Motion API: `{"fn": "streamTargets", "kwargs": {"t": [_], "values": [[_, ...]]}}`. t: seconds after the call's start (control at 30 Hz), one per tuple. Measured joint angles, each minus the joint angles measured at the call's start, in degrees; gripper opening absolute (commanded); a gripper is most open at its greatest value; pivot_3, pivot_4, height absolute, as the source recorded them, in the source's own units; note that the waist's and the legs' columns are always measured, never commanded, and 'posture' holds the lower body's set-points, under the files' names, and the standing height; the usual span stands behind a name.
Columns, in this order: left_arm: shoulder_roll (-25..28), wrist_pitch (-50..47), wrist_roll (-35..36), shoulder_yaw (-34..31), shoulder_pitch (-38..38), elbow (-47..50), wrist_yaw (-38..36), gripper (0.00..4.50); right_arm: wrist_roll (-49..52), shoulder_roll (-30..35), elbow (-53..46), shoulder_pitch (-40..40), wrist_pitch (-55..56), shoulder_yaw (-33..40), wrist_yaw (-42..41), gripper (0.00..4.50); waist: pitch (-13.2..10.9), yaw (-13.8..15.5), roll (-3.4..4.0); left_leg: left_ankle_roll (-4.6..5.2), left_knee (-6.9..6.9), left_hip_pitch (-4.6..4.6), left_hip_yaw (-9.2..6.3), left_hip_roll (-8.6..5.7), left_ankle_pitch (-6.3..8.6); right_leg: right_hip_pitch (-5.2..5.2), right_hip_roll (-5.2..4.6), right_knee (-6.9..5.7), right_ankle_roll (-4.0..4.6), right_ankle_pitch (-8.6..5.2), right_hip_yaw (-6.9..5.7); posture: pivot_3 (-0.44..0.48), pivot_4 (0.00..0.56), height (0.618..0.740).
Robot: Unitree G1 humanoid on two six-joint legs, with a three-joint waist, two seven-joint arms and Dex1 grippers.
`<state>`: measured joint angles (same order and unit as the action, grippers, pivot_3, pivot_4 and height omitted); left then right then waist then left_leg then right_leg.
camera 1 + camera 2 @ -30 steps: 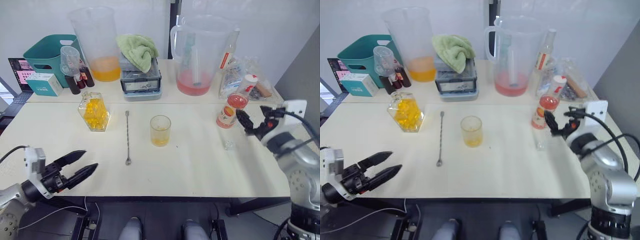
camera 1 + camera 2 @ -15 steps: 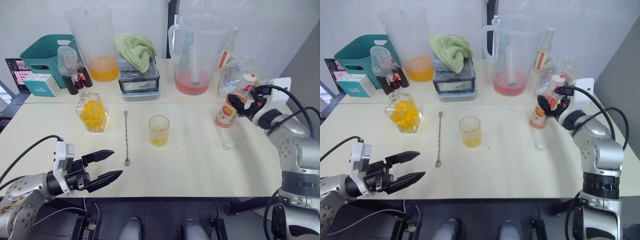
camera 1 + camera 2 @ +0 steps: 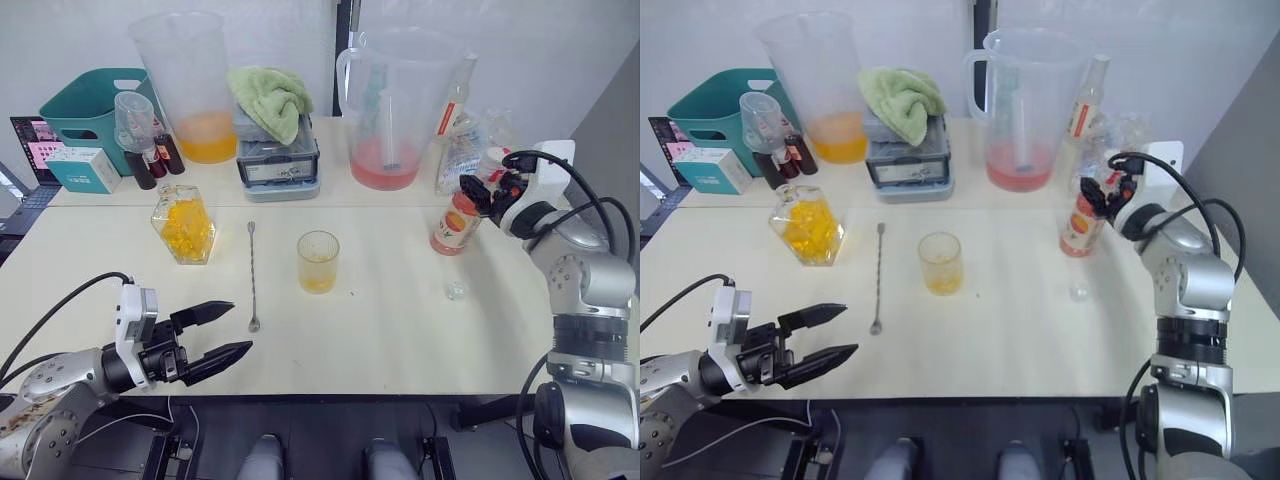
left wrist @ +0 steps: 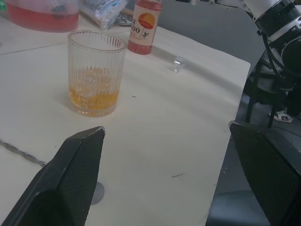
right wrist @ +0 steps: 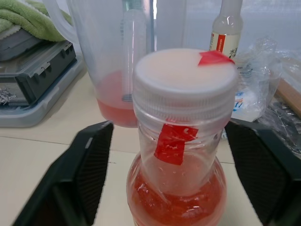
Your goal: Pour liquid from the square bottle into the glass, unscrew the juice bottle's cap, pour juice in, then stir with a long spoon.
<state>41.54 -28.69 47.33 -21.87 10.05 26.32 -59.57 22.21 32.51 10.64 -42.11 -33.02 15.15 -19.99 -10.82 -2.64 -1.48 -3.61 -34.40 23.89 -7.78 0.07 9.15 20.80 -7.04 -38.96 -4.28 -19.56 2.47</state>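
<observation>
Right gripper (image 5: 164, 136), jaws wide, straddles juice bottle (image 3: 455, 222) neck, cap (image 5: 185, 73) on, near tabletop's right edge. Left gripper (image 3: 228, 333) open, empty, at front edge.

Possibly "100" beneath an orange sun emblem on the juice bottle (image 4: 145, 26) label

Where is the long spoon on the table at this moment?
In the left eye view the long spoon lies flat on the table, left of centre, between the square bottle and the glass, touching neither.
</observation>
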Motion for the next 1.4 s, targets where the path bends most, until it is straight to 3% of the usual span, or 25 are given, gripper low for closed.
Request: {"fn": "streamTargets", "kwargs": {"t": [0.13,0.17,0.43,0.57,0.8,1.1,1.4], "values": [[0.0,0.0,0.0,0.0,0.1,0.0,0.1,4.50,-0.6,0.0,0.4,0.0,0.2,0.0,-0.1,1.37,0.0,0.0,0.01,0.00,0.01,0.00,0.00,0.00,0.00,0.01,0.00,0.01,0.00,0.00,0.00,0.000,0.150,0.740],[0.0,0.0,0.0,0.0,0.1,0.0,0.1,4.50,-0.7,0.0,0.4,0.0,0.3,0.0,-0.2,1.26,0.0,0.0,0.02,0.00,0.02,0.00,0.00,0.00,0.00,0.01,0.00,0.01,0.00,0.00,0.00,0.000,0.150,0.740],[0.0,0.1,-0.1,0.0,-0.7,-0.2,0.2,4.50,-0.3,-0.2,-1.2,0.3,-0.1,0.0,-2.1,1.26,-0.1,-0.1,0.19,0.00,0.07,0.02,0.03,0.00,0.00,0.08,0.00,0.02,0.00,0.00,0.04,0.000,0.150,0.740],[0.0,0.1,-0.3,0.3,-1.6,-1.3,0.0,4.50,3.1,0.0,-7.5,0.9,-3.3,0.1,-4.1,1.26,-0.2,-0.1,0.28,0.00,0.08,0.31,0.04,0.01,-0.01,0.41,0.00,-0.04,0.00,0.00,0.06,0.000,0.150,0.740],[1.1,0.8,-1.5,0.7,-3.4,-4.1,-1.7,4.50,19.0,3.6,-27.0,2.7,-15.9,3.8,-8.2,1.26,-0.2,0.1,0.29,0.00,0.08,0.40,0.04,0.01,-0.01,0.45,0.00,0.01,0.00,0.00,0.03,0.000,0.150,0.740],[1.6,1.0,-2.3,1.0,-5.0,-5.7,-3.6,4.50,37.7,5.8,-41.0,4.9,-24.7,4.2,-9.4,1.26,-0.2,-0.1,0.29,0.01,0.06,0.39,0.04,0.01,0.00,0.44,0.00,-0.02,0.00,0.00,0.03,0.000,0.150,0.740],[2.0,3.2,-4.6,1.8,-4.9,-7.0,-5.8,4.50,30.9,1.3,-47.4,9.6,-19.2,-12.0,-11.3,1.25,-0.2,0.0,0.28,0.01,0.03,0.39,0.03,0.02,0.00,0.46,0.01,-0.04,0.00,0.00,0.02,0.000,0.150,0.740]]}}
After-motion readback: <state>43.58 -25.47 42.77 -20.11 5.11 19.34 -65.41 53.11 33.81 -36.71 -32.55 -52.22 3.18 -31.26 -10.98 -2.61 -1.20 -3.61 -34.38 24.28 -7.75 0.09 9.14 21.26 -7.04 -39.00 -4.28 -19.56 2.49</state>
